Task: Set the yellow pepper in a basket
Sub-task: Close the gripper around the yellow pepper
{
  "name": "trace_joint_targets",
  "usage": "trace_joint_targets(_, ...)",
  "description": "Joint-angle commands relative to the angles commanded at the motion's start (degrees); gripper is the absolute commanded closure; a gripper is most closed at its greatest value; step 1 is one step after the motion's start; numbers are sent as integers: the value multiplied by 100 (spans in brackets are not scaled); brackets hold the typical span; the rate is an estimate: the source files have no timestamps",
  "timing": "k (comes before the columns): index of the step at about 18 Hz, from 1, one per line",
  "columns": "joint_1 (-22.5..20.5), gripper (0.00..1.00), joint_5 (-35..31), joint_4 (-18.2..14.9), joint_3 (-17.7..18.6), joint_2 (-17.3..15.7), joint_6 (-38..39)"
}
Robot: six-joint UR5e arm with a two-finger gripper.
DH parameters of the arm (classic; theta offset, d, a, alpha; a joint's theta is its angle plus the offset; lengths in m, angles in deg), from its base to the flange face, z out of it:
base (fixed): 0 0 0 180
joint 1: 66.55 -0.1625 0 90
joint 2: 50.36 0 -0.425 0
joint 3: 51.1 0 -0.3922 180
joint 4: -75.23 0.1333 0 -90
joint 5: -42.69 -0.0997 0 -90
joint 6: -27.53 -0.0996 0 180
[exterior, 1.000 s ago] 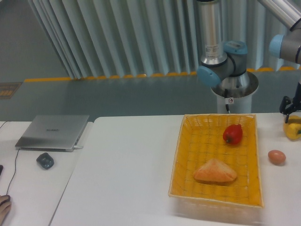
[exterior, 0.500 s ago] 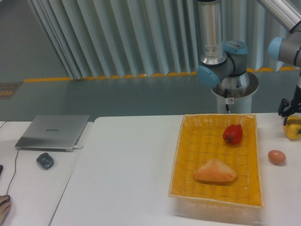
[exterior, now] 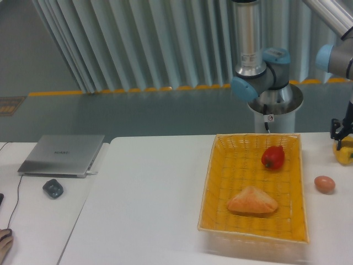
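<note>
The yellow pepper [exterior: 346,155] sits on the white table at the far right edge of the camera view, partly cut off by the frame. My gripper [exterior: 342,136] comes down right on top of it, with one dark finger showing against the pepper's upper left. The rest of the gripper is out of frame, so its grip is unclear. The basket [exterior: 209,182], a large yellow-orange wicker tray, lies to the left of the pepper, on the right half of the table.
Inside the basket are a red pepper [exterior: 273,157] at the back and a bread piece [exterior: 252,201] near the front. A brown egg [exterior: 324,184] lies between basket and yellow pepper. A laptop [exterior: 62,154] and mouse [exterior: 53,188] sit far left.
The gripper has shifted slightly right, toward the frame edge. Everything else is unchanged.
</note>
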Motion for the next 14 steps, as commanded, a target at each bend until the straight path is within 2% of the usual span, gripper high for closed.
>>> trace_joint_targets(3,9,45,18,-35,-167,0,52)
trace_joint_targets(7,44,45,18,-360,-308,-202,70)
trace_joint_targets(11,464,45,18,-633,-492,-343,359)
trace_joint_targets(14,1140,45,18,-650,-781,-343,1096)
